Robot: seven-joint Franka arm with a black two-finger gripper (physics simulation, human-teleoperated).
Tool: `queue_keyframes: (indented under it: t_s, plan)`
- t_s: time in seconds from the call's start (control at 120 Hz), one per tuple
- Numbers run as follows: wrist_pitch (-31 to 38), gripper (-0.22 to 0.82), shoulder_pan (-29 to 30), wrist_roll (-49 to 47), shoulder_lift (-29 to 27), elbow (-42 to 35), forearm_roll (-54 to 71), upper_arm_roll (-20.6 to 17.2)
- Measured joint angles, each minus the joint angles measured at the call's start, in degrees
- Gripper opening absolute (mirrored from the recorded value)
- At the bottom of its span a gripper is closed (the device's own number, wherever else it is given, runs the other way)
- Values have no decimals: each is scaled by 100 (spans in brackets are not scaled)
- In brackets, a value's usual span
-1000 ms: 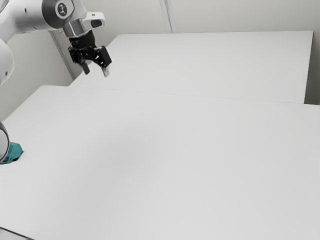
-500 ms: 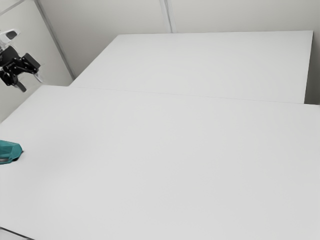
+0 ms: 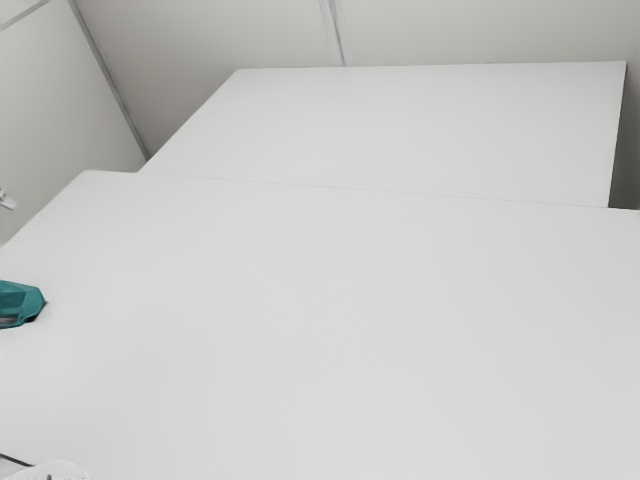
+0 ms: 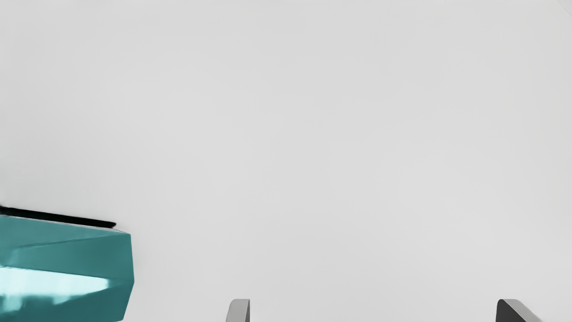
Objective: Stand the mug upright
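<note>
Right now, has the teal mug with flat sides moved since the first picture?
No. The teal, flat-sided mug hasn't shifted any way: in the exterior view, it sits just as before against the white table's edge.

We see a glossy sheen on the smooth facets of the teal mug [image 4: 67, 255], while the pale tabletop [image 3: 330, 330] and wall [image 3: 200, 50] look smooth and matt.

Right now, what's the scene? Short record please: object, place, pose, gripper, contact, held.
object: probably the mug, teal and faceted
place: on the white table, at the exterior view's left edge
pose: looks low and long, perhaps on its side; partly cut off, so not certain
gripper: open, jaws well apart
contact: none seen; the mug lies outside the jaws, with a gap
held: nothing
</note>
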Motion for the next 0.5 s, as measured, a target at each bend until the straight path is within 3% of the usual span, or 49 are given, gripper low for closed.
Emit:
queue_keyframes:
  t_s: [0.242, 0.5]
  plan:
    - [74, 60, 995, 746, 552, 390, -246, -390]
    - [185, 60, 1421, 1372, 916, 531, -315, -490]
